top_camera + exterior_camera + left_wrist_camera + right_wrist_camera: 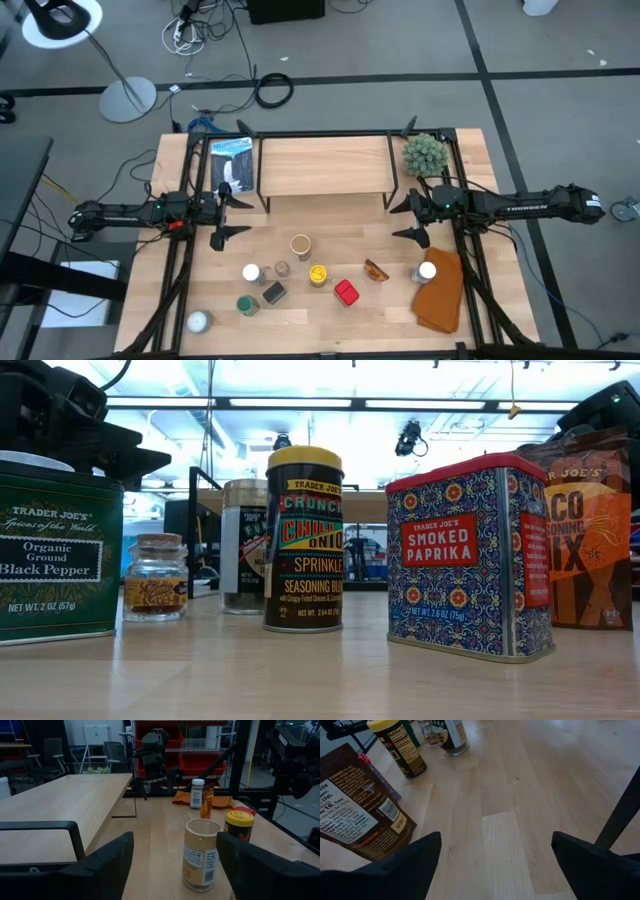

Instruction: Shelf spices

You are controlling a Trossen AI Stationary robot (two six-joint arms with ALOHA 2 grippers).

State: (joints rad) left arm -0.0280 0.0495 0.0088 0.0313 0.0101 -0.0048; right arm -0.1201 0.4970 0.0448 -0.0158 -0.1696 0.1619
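1. None of the spices is up on the shelf [325, 165] yet. Its pale plank stands bare at the back of the table, between the two arms, and the jars and tins are scattered on the tabletop in front of it.

2. The left gripper [226, 216] hovers just off the shelf's left front corner, jaws partly spread and holding nothing. In the left wrist view the gap between the two dark fingers is empty, with the tan jar framed in it.

3. That tan jar [300, 245] is what I would expect to go first. It stands upright, long axis vertical, open-looking top upward, a little toward the table's middle from the left jaws and slightly nearer the front edge.

4. The right gripper [417, 217] sits at the shelf's right front corner, jaws as wide as they go and empty. Through its wrist view I see only bare wood between the fingers, with the brown taco seasoning packet [357, 805] off to one side.

5. The left arm is nearer the tan jar than the right one and already points at it, so it seems the better placed.

6. The yellow-lidded jar [318, 274] stands just beyond the tan one, close enough that a wide approach could nudge it. The red paprika tin [346, 292] and white-capped bottle [427, 270] lie nearer the right arm.
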